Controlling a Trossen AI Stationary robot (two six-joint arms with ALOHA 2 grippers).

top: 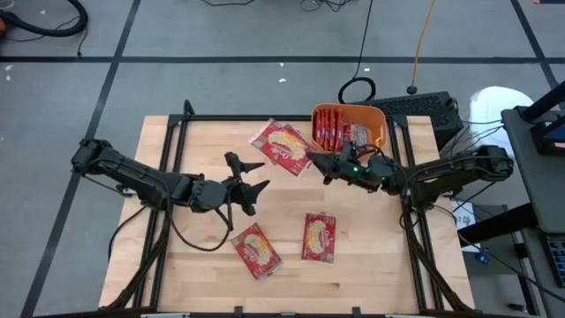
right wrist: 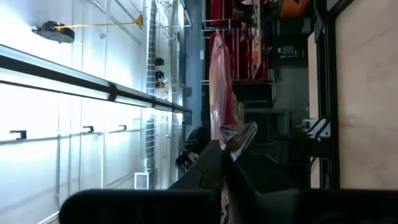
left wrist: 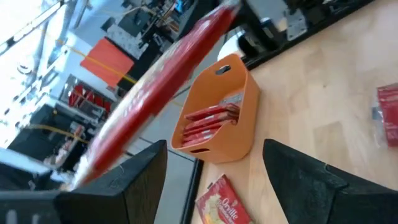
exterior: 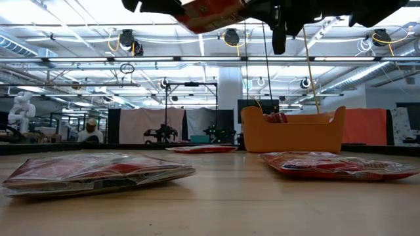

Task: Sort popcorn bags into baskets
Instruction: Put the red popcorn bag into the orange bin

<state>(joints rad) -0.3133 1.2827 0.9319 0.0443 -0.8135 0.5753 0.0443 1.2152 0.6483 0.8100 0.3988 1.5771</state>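
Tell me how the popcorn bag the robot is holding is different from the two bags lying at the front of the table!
The held bag is up in the air, pinched at one edge by the right gripper; the two front bags lie flat on the table. The held bag is close to the orange basket; the front bags are farther from it. The left gripper is open, gripping nothing. All three are red with a yellow picture.

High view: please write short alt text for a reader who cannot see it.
The right gripper holds a red popcorn bag beside the orange tub, which already contains bags. The left gripper is open at mid-table, and three more bags lie on the wooden table.
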